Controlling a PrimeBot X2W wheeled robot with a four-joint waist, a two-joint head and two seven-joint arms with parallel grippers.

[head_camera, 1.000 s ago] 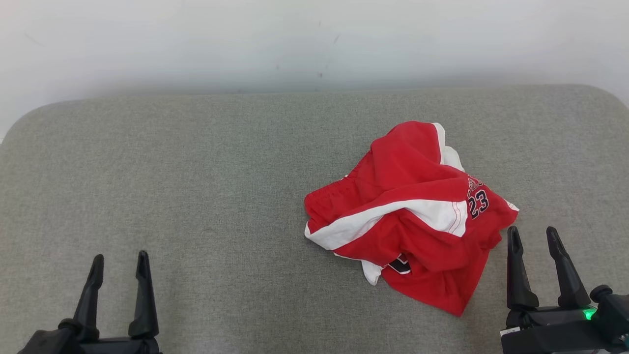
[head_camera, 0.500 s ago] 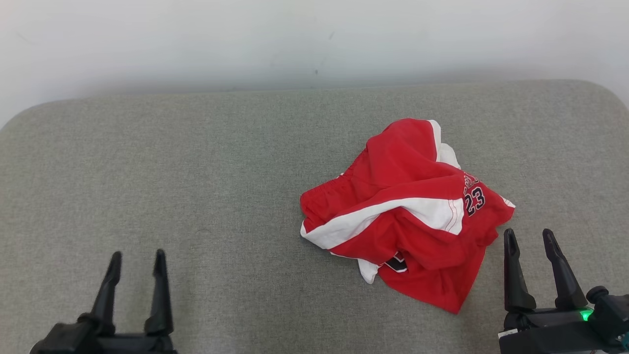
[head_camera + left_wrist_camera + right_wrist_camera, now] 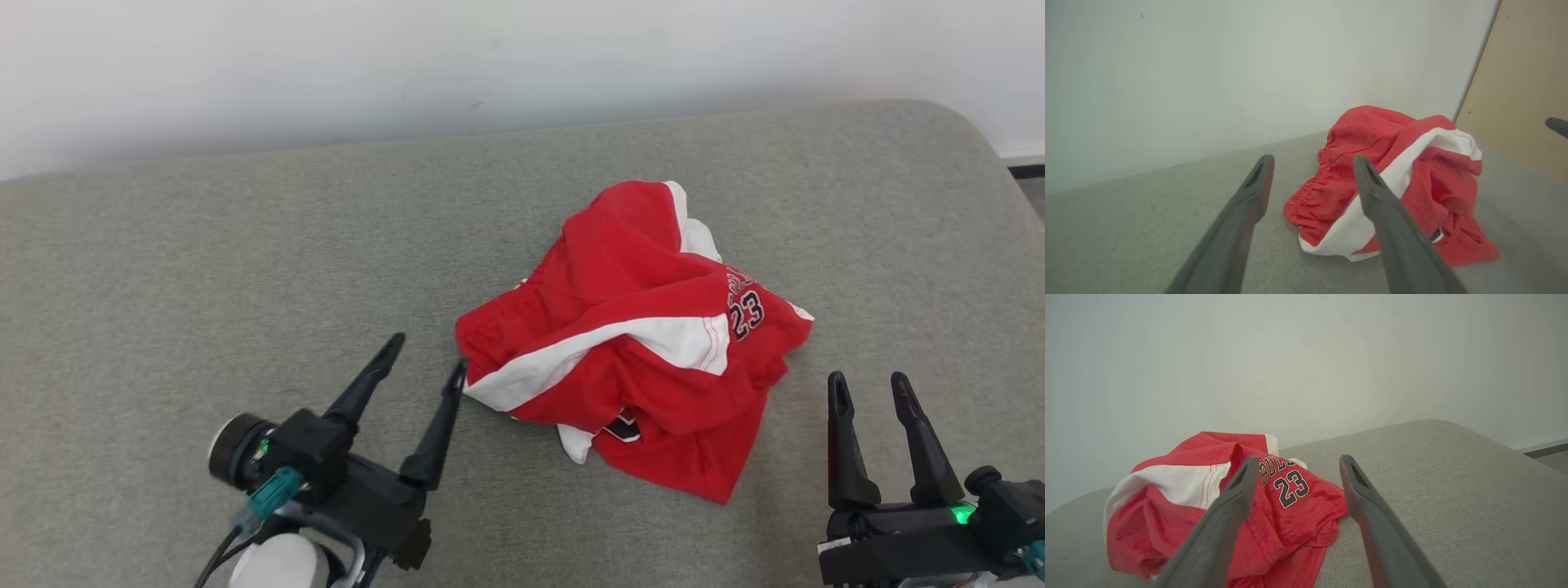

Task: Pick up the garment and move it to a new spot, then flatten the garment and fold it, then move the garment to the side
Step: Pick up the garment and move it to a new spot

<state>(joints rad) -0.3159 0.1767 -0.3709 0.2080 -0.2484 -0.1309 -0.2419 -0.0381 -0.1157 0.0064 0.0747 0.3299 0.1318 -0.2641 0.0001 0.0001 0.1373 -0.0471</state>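
The left gripper has advanced beside the "23" garment.

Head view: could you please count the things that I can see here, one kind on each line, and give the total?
Garments: 1, the crumpled red and white shorts
Claws: 2, the left claw and the right claw, both open and empty
Surfaces: 1, the grey padded surface under the shorts
Total: 4

Bright, soft, even light, with only a faint shadow under the red shorts. The left gripper looks slightly blurred at its base, and in the wrist views the near fingers are out of focus.
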